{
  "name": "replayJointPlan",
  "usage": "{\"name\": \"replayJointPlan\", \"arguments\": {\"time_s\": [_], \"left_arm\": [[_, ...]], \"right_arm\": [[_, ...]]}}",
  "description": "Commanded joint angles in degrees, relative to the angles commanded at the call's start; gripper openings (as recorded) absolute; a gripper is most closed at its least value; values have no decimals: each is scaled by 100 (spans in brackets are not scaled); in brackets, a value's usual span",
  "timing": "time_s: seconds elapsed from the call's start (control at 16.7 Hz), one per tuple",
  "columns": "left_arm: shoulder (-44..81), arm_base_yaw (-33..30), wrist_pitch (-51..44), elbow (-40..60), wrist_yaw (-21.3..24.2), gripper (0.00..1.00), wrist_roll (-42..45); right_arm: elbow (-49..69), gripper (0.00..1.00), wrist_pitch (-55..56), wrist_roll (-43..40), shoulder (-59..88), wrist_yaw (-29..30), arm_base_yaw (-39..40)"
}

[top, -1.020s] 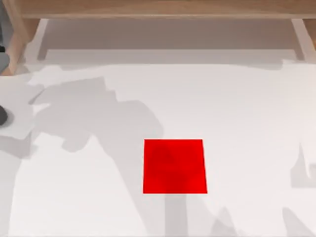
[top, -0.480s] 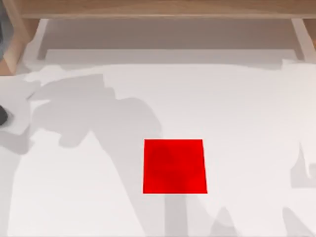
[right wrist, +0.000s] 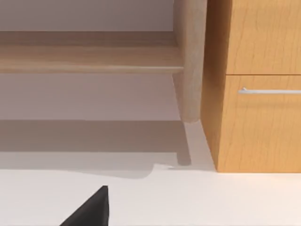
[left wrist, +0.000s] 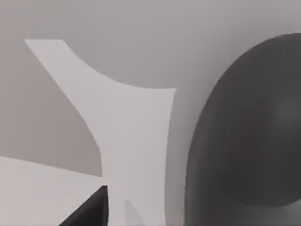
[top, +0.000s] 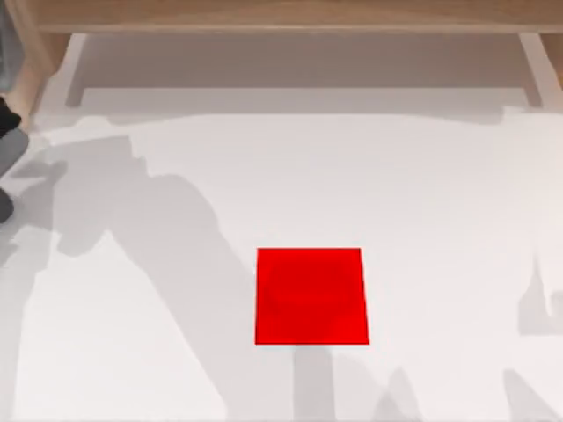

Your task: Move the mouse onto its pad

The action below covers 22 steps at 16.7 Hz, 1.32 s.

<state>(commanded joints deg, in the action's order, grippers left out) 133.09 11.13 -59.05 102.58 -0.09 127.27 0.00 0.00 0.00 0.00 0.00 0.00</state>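
Just changed: a dark bit of the left arm now poking in at the tabletop's left edge, not there a second ago. Big grey shadow pulled over toward that same edge too. Mouse in the same spot as before, right at the left edge, half cut off in the top view. Pad unmoved as well, red and bare, around the middle of the tabletop and closer to the near edge.

Meaning for the task: probably reaching for the mouse, not yet holding it. Up close in the left wrist view, mouse big, round and dark grey, with the left gripper just beside it and not touching. Cannot tell if spread or pressed together. Nothing moved onto the pad yet, so the task barely begun.

Right gripper parked near the wooden drawer box and the wooden leg; cannot tell its state either.

Room for moving: lots of open white tabletop between mouse and pad, nothing in the way. Mouse and pad well apart, so a long carry toward the middle. Mind the left edge: a clumsy push there could knock the mouse off. Wooden rail along the far edge, well clear of the path.
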Motion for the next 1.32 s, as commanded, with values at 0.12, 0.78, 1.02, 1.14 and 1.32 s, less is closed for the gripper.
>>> {"name": "replayJointPlan", "arguments": {"time_s": [0.12, 0.78, 1.02, 1.14, 1.32], "left_arm": [[119, 10, 377, -278, 1, 100, 13], [166, 14, 511, -390, 2, 55, 18], [166, 14, 511, -390, 2, 25, 18], [166, 14, 511, -390, 2, 10, 18], [166, 14, 511, -390, 2, 0, 18]], "right_arm": [[0, 100, 0, 0, 0, 0, 0], [0, 100, 0, 0, 0, 0, 0], [0, 100, 0, 0, 0, 0, 0], [0, 100, 0, 0, 0, 0, 0], [0, 100, 0, 0, 0, 0, 0]]}}
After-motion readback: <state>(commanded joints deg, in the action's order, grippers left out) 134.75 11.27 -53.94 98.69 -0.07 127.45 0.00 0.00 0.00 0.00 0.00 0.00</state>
